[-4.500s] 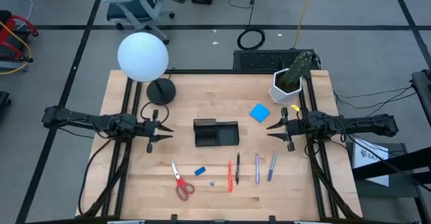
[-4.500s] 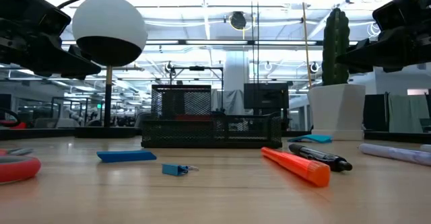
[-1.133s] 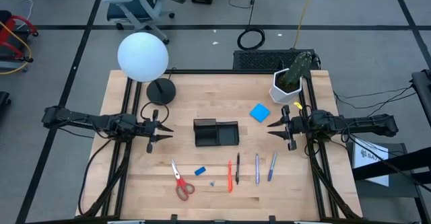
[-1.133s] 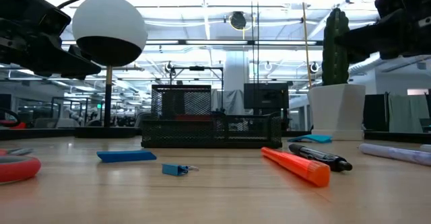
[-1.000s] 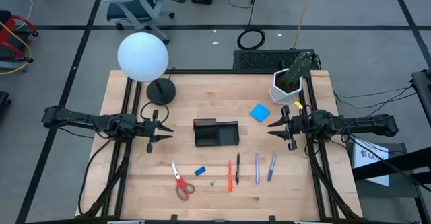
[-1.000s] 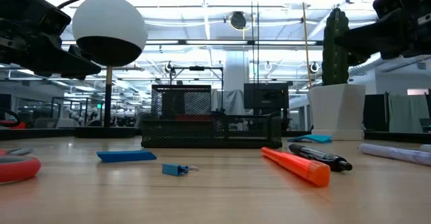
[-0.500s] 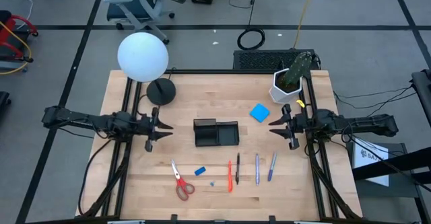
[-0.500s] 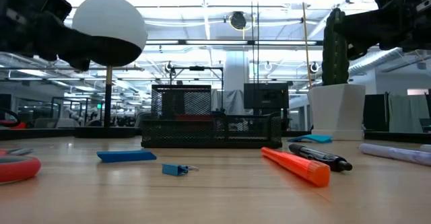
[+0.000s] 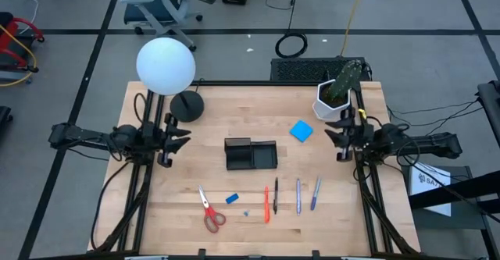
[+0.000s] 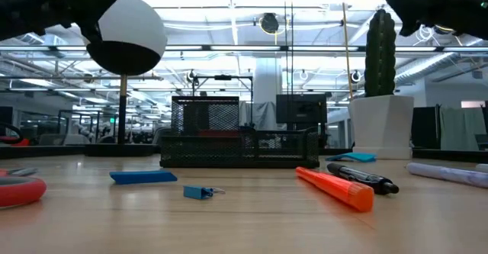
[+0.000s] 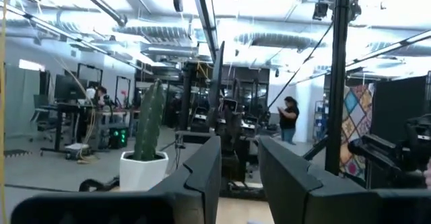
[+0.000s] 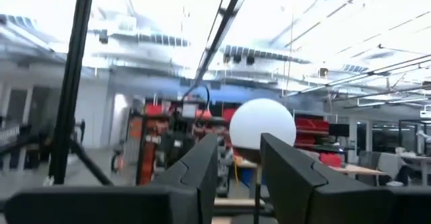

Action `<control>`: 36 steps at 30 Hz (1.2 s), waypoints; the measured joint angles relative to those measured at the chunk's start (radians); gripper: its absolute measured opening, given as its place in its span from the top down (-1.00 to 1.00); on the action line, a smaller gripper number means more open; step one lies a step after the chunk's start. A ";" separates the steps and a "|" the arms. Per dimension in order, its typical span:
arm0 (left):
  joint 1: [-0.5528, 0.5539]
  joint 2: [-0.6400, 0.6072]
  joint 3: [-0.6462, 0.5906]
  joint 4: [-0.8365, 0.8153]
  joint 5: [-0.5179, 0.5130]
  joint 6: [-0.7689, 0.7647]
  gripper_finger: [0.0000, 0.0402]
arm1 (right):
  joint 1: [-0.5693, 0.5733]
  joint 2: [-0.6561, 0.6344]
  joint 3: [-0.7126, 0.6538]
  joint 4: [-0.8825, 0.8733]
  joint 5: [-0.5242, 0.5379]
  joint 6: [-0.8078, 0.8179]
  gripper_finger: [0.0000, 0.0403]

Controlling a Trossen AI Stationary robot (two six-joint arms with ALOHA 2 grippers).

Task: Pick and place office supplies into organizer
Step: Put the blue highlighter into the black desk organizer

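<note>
The black organizer (image 9: 251,154) stands at the table's middle; it also shows in the low view (image 10: 240,136). Nearer the front edge lie the red-handled scissors (image 9: 209,210), the blue eraser (image 9: 231,198), a red pen (image 9: 266,204), a black pen (image 9: 275,196) and two bluish pens (image 9: 298,196). The blue note pad (image 9: 301,130) lies flat to the organizer's far right. My left gripper (image 9: 178,141) hangs open and empty above the table, left of the organizer. My right gripper (image 9: 334,139) hangs open and empty to the organizer's right, by the note pad. Both wrist views show parted fingers: the left gripper (image 11: 239,146) and the right gripper (image 12: 239,140).
A white globe lamp (image 9: 166,66) on a round black base (image 9: 187,105) stands at the far left. A white potted cactus (image 9: 337,92) stands at the far right, close to my right gripper. A small blue clip (image 9: 245,211) lies by the eraser. Bare wood lies around the organizer.
Both grippers have risen and tipped upward. The left has drawn back toward the table's left edge, the right toward the table's right edge. In the low view both have climbed to the picture's top. Nothing on the table has moved.
</note>
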 joint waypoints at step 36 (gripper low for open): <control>-0.230 0.559 0.658 -0.253 -0.078 0.253 0.48 | 0.290 0.428 0.324 0.234 -0.406 0.012 0.48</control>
